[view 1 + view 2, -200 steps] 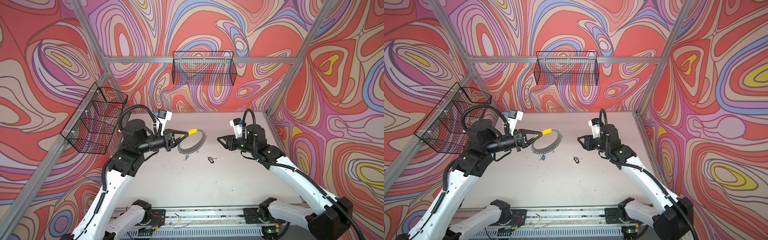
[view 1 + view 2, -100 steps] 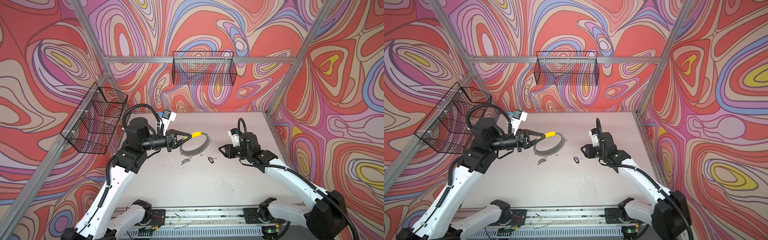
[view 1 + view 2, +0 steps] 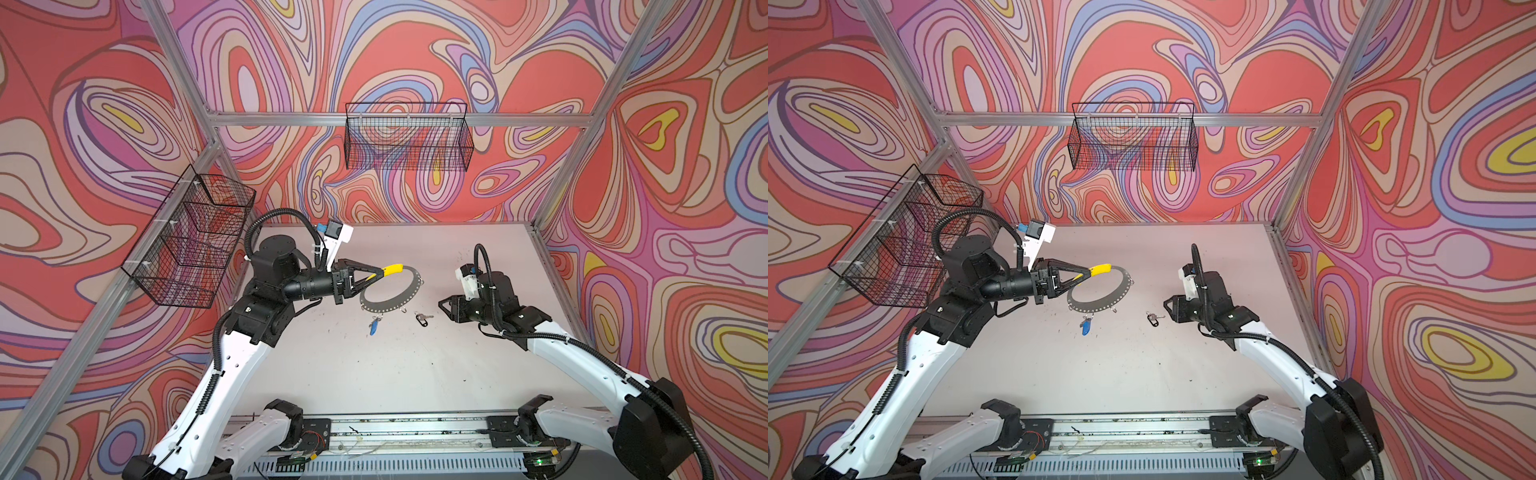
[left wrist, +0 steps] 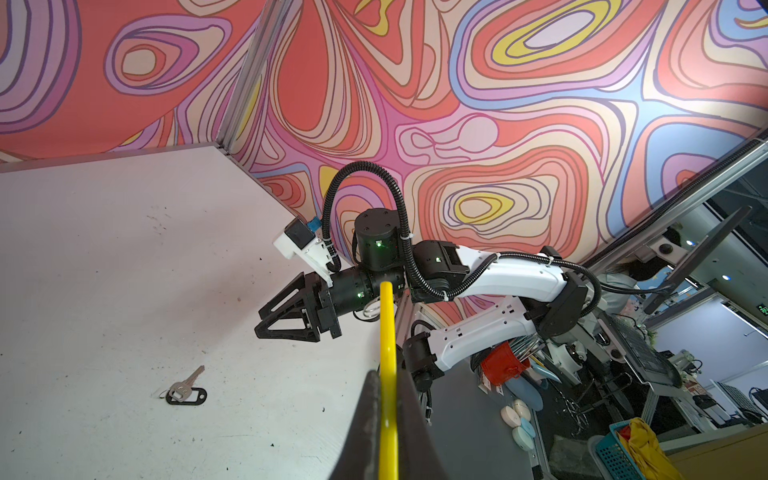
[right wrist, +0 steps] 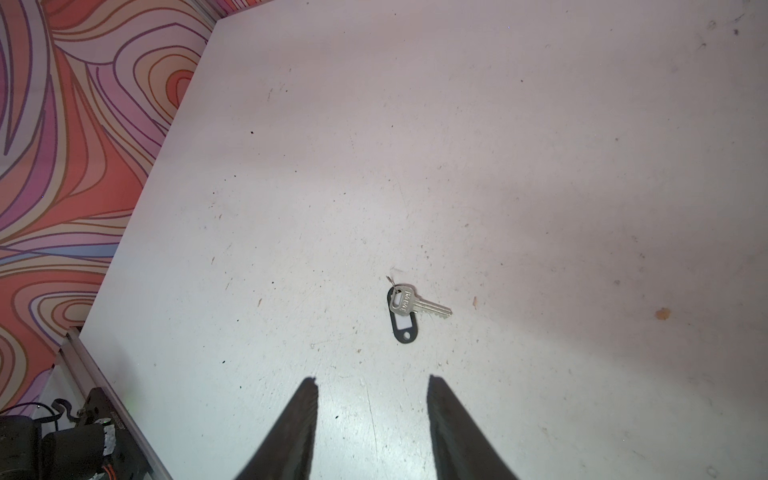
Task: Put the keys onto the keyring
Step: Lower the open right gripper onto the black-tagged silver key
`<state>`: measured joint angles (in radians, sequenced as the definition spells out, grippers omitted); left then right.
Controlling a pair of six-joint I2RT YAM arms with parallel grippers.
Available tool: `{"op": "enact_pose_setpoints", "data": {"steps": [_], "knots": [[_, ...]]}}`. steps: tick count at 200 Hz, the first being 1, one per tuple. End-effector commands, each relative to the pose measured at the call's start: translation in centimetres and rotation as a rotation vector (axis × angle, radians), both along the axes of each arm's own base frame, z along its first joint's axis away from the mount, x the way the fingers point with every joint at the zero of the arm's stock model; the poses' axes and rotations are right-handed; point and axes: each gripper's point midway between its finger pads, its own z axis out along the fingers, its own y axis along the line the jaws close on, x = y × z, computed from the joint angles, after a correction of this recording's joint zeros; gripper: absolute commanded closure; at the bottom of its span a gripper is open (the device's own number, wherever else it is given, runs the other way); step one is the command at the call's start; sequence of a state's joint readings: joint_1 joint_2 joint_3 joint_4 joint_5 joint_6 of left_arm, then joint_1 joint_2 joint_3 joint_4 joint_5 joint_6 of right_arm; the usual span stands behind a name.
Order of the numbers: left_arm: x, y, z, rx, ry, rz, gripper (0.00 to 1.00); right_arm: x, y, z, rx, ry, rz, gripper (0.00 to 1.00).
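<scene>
Black-tagged key [image 5: 402,309] just ahead of right gripper [image 5: 372,379], apart.

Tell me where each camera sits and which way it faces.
Both top views: high up, looking down on the table; left arm and right arm show.
Left wrist: behind the left tool, clamped on the ring, facing the right arm.
Right wrist: above the open right tool, facing down.
Wrist views share the black-tagged key.
</scene>
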<state>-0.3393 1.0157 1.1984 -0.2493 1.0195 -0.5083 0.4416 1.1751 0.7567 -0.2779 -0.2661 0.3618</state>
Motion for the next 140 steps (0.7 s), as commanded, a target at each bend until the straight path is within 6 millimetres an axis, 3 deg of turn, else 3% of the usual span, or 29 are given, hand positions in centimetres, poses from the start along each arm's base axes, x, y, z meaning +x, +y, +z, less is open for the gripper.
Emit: {"op": "enact_pose_setpoints", "data": {"steps": [1, 37, 93, 140], "knots": [[-0.2, 0.2, 0.6, -0.011, -0.052, 0.004, 1.0, -0.2, 0.1, -0.8, -0.021, 0.002, -0.002, 0.56], [0.5, 0.5, -0.3, 0.019, -0.041, 0.051, 1.0, -0.5, 0.7, -3.0, -0.1, 0.04, -0.004, 0.61], [1.7, 1.0, -2.1, 0.076, -0.002, 0.124, 1.0, -0.6, 3.2, -6.8, -0.218, 0.058, 0.075, 0.69], [1.7, 1.1, -2.6, 0.089, 0.005, 0.136, 1.0, 2.2, 4.4, -7.7, -0.25, -0.001, 0.076, 0.71]]}}
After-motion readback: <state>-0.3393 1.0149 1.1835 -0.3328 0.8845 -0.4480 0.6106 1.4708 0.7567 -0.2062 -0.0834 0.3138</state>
